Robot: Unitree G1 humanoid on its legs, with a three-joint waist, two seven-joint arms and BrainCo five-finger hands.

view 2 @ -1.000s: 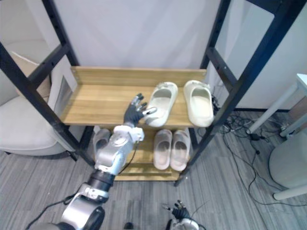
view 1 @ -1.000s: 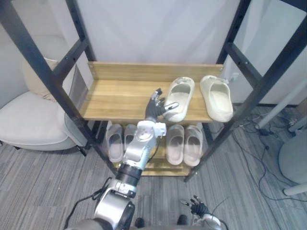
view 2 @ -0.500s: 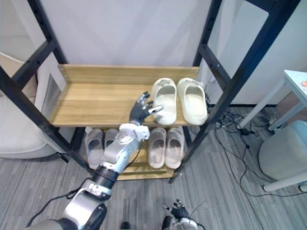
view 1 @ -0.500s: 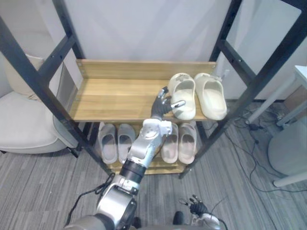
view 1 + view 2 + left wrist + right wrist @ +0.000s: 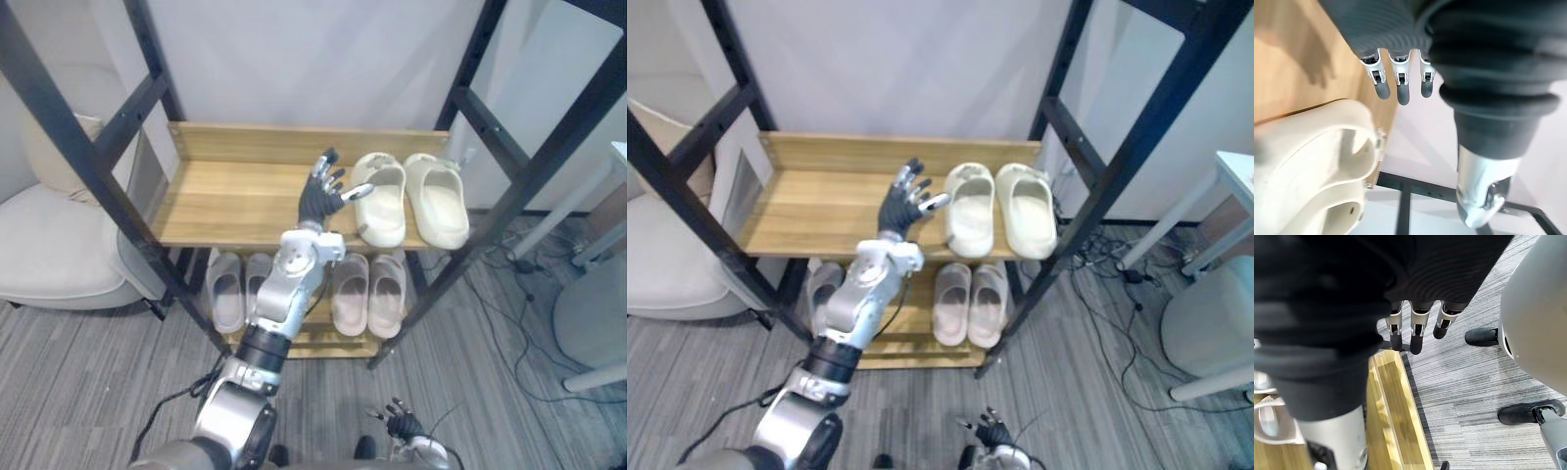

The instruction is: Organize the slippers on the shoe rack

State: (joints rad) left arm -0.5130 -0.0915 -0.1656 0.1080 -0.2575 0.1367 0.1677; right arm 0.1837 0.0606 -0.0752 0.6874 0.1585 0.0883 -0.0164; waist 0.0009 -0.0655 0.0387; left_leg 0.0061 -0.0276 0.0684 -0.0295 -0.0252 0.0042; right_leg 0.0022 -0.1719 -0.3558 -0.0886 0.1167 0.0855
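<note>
Since the left hand (image 5: 319,199) now hovers off the cream pair, this reads as the release after a push. Right hand (image 5: 402,424) hangs low by the floor, fingers straight and loose, holding nothing, idle. Lower shelf (image 5: 306,338) has 2 pairs: grey pair (image 5: 240,289) on the left, beige pair (image 5: 369,292) on the right, each lined up.

Above that, the left hand is raised over the top shelf (image 5: 230,201), fingers spread wide and straight, gripping nothing. Its thumb points at the left slipper (image 5: 380,204), tip just beside the rim; can't tell if touching.

1 s ago this hand sat against that slipper, which lay angled and apart from the right slipper (image 5: 437,199). 0.5 s ago the 2 were together, hand still on. Now both lie parallel, side by side at the shelf's right end, touching or nearly so, and the hand is lifted clear.

Judgement: cream pair squared up, all 3 pairs tidy on the rack (image 5: 98,166), so the task looks about done; what's left is likely pulling the arm out without clipping the slipper.
</note>
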